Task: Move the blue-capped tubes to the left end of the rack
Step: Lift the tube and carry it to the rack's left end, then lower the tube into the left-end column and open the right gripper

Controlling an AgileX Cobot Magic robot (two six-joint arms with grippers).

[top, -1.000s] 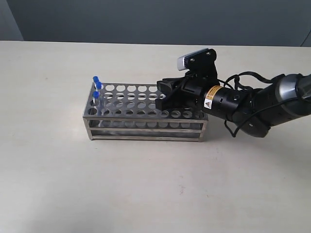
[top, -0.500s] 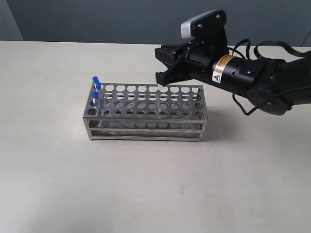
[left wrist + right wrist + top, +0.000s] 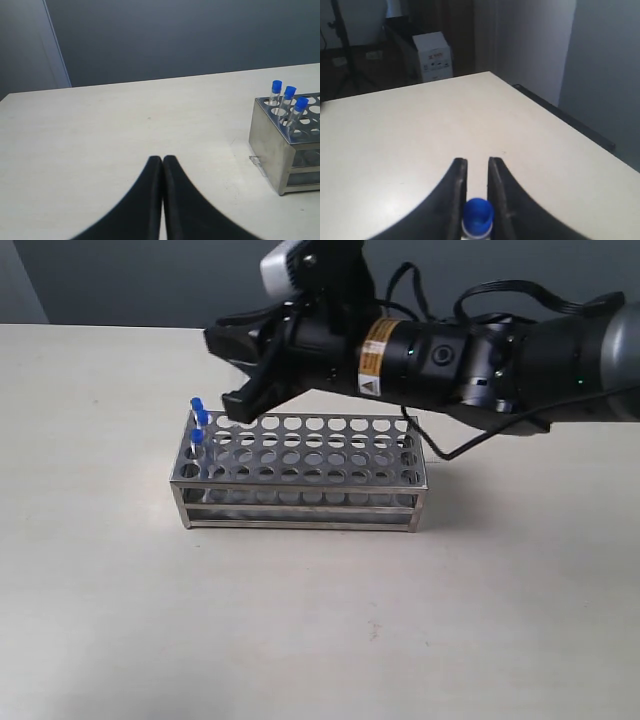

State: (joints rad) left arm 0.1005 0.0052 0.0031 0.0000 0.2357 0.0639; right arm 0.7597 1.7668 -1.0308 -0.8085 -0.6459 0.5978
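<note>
The steel rack (image 3: pixel 300 475) stands mid-table. Three blue-capped tubes (image 3: pixel 199 418) stand upright in holes at its left end, also showing in the left wrist view as tubes (image 3: pixel 289 100) in the rack (image 3: pixel 270 137). My right gripper (image 3: pixel 220 370) hovers just above the rack's back-left part, close to those three. The right gripper (image 3: pixel 477 162) is shut on a fourth tube, whose blue cap (image 3: pixel 478 214) sits between the fingers; its body is hidden. My left gripper (image 3: pixel 162 160) is shut and empty over bare table, left of the rack.
The beige table (image 3: pixel 320 620) stretches all round the rack. A white box (image 3: pixel 434 56) and a dark stand (image 3: pixel 345 50) lie beyond the table's edge in the right wrist view. The right arm (image 3: pixel 480 355) reaches across above the rack's back right.
My right gripper rose from just right of the rack's middle and swept left to above its left part, with a tube in it. The three tubes in the rack stayed put.
</note>
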